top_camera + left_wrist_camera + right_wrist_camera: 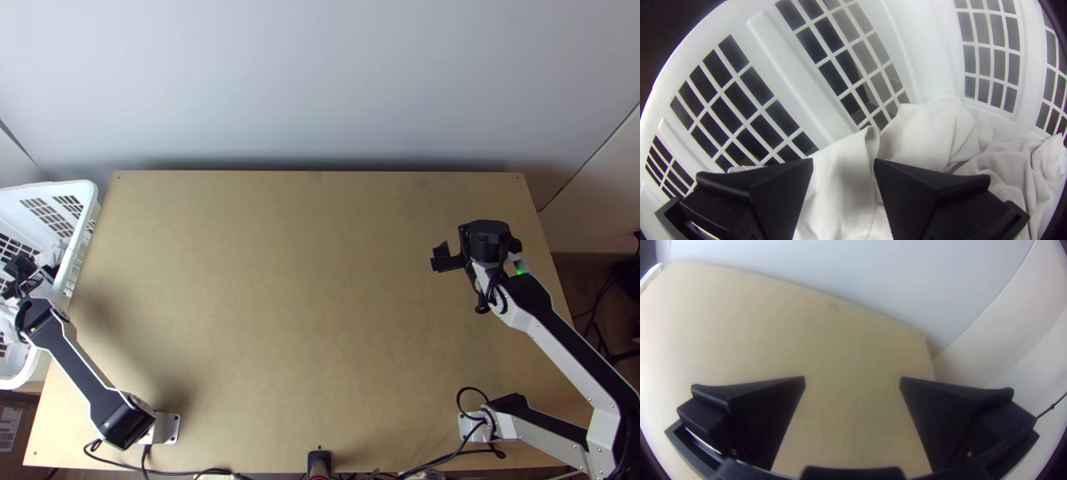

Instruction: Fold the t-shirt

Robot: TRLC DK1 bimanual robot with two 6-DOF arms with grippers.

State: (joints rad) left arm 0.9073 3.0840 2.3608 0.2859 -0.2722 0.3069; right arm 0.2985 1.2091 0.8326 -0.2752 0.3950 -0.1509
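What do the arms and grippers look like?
Left arm and right arm: silver-grey links with black tops, black joints, black cables at the bases, a green light on the right one. Left gripper and right gripper: two wide black fingers each.

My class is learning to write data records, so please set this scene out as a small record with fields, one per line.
basket: white, slatted, at the table's left edge
cloth: white, bunched inside the basket; which piece is the t-shirt, cannot tell
left tool: in the basket over the cloth, fingers apart
right tool: above the table's right side, fingers apart, holding nothing
folding: not begun; no cloth on the table
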